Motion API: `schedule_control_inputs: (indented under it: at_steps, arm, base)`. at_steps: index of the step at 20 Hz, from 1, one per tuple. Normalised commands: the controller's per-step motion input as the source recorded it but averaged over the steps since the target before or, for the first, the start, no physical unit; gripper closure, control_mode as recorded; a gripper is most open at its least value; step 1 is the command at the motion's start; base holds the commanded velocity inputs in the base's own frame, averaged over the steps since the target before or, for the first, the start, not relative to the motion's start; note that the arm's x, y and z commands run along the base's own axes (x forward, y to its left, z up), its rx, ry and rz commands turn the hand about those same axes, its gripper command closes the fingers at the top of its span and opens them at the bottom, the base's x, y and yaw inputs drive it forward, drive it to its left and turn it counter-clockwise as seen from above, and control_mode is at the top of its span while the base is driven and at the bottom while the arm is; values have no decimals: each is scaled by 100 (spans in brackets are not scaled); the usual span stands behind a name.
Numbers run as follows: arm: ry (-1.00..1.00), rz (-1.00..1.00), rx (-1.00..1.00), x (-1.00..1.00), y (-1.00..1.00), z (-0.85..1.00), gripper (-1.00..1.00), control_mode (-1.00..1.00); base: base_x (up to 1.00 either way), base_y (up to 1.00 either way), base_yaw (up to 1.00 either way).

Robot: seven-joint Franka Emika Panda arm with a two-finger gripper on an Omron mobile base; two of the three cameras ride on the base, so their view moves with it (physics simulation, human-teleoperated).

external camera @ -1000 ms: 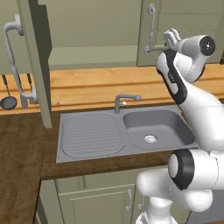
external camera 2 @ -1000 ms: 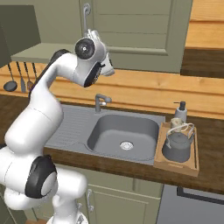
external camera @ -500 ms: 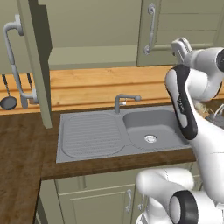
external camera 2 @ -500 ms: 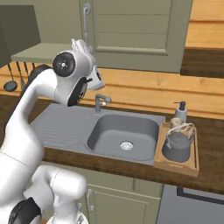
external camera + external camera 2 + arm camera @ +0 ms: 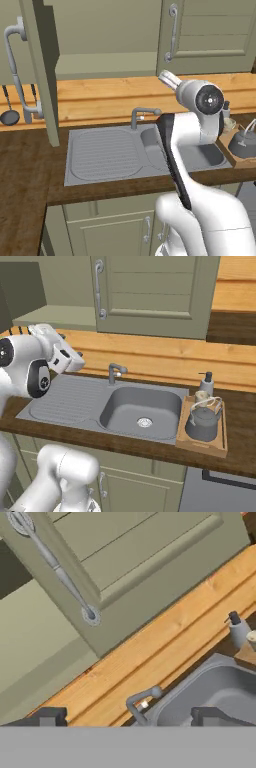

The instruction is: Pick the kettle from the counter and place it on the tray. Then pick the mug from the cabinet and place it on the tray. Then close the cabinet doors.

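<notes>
Kettle and mug sat together on the tray; the gripper hung wide open and empty before the cabinet doors.

The right base view showed the tray (image 5: pixel 220 444) on the counter (image 5: pixel 240 461) just right of the sink (image 5: pixel 141 408), holding the grey kettle (image 5: pixel 204 423) with the cream mug (image 5: pixel 201 396) behind it and a soap pump bottle (image 5: pixel 206 383) just beyond the rim. The left base view caught only the tray's edge (image 5: pixel 231 151), kettle (image 5: pixel 244 141), mug and the soap bottle, but showed the left cabinet door (image 5: pixel 41 75) swung open, the pale shelf (image 5: pixel 105 64) bare. In the hand view the gripper (image 5: pixel 128 717) had its fingertips (image 5: pixel 48 716) far apart, gripping nothing, facing the shut right door (image 5: pixel 145 557) and the faucet (image 5: pixel 140 701).
</notes>
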Motion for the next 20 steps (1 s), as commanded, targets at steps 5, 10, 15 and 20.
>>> schedule_control_inputs:
  at_steps: [5,10,15,20]
  arm:
    - [15,1,-37,-13,76,-62,-100,-100]
    - [-5,2,-31,-51,69,-26,-100,-100]
    - [-3,-20,-31,-59,64,-15,-100,-100]
    - [0,-28,-26,-28,66,-23,-100,-100]
  base:
    - [0,0,0]
    - [0,0,0]
    - [0,0,0]
    - [0,0,0]
